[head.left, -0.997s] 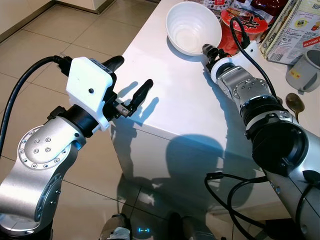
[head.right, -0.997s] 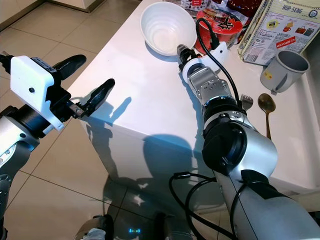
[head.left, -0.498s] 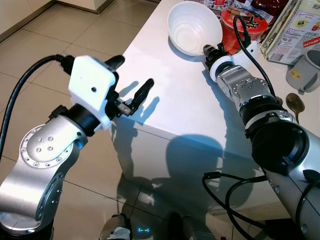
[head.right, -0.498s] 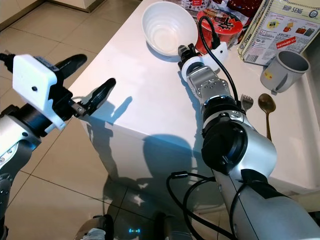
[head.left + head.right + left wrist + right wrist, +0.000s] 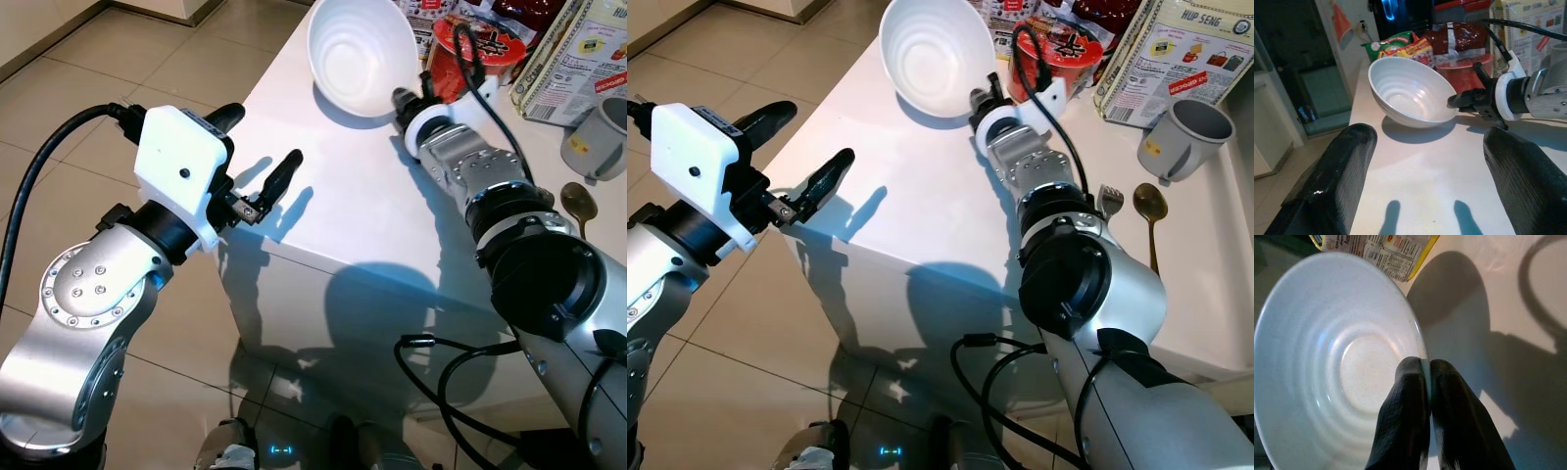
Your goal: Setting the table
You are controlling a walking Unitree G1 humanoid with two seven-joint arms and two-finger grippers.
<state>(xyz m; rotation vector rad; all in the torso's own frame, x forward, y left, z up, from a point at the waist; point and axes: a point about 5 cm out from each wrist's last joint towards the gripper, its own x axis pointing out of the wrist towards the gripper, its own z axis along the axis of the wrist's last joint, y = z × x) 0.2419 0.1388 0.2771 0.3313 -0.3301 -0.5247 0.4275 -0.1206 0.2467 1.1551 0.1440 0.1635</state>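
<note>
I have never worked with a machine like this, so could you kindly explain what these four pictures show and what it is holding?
This is a walking robot with two silver arms, each ending in a two-fingered black pincer. Two pictures come from its head, looking down; the other two come from a camera on each wrist. The right pincer is shut on the rim of a white bowl, tilting it up off the white table. The left pincer is open, beside the table's corner, holding nothing. Also on the table are a grey mug, a fork, a spoon, a red noodle cup and a box.
</note>
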